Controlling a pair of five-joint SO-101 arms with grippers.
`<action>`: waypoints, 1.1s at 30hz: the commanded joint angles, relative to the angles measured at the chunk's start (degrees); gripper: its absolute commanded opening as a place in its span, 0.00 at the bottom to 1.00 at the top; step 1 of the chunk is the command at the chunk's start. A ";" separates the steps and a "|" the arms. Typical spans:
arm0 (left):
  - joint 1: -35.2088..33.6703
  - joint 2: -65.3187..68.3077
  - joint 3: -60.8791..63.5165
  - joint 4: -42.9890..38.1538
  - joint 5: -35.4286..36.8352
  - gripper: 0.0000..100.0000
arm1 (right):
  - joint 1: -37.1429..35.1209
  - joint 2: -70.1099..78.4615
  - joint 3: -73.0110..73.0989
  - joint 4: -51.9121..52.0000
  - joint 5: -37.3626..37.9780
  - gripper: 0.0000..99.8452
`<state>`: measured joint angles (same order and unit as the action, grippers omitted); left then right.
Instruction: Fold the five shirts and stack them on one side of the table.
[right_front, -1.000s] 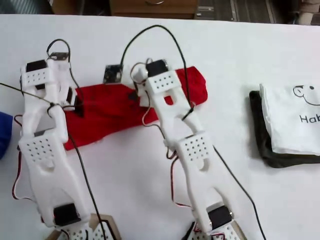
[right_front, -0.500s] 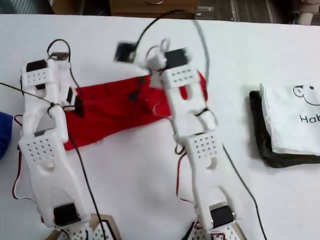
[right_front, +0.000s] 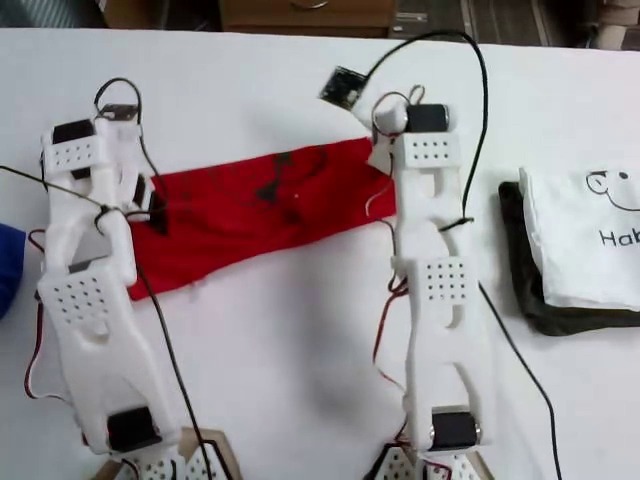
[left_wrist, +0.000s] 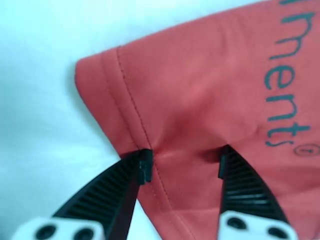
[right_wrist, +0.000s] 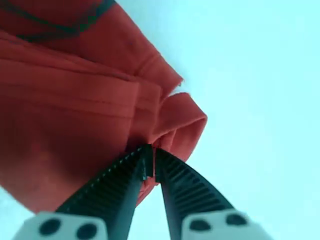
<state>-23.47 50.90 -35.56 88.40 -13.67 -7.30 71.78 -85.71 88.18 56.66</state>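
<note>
Surface: white matt table (right_front: 300, 340); brown wooden furniture (right_front: 300, 12) stands beyond its far edge.
Arms: white plastic left arm (right_front: 90, 300) and white plastic right arm (right_front: 440, 290) reach side by side across the table from its near edge.
Left gripper (left_wrist: 185, 165): black ribbed jaws stand wide apart. Both tips press down on red cloth, one right at the stitched hem and the other further in. Nothing is pinched between them.
Right gripper (right_wrist: 151, 162): jaws are almost together, nipping a small rolled fold of red cloth at their very tips.
Red fabric shirt (right_front: 250, 215): lies as a long flat band on the table, spanning from under the left gripper across to the right gripper's tips. Its hemmed corner juts out ahead of the left gripper, and dark lettering runs just past one of that gripper's tips. At the right gripper the bunched end curls just beyond the tips.
Folded pile: white folded shirt with a black line drawing (right_front: 585, 235) rests on a dark folded shirt (right_front: 525, 275). The pile is well apart from the right gripper, on the side away from the left gripper, and touches neither arm.
Blue cloth (right_front: 8, 265): sits at the table's edge, outside the left arm and apart from the left gripper.
Black cable (right_front: 475, 120): loops up from behind the right gripper and runs back along the right arm.
</note>
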 joint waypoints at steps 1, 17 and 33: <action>1.14 0.53 -0.92 -1.58 -0.53 0.24 | 0.84 -0.13 -2.02 -2.77 -0.35 0.02; 1.14 0.53 -0.92 -1.58 -0.53 0.24 | -4.00 -9.45 -8.97 9.63 -4.22 0.02; 1.14 0.53 -0.92 -1.58 -0.53 0.24 | -1.36 -1.98 0.35 9.54 -4.84 0.02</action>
<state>-23.47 50.90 -35.65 88.40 -13.67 -10.11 69.76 -85.19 97.41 52.00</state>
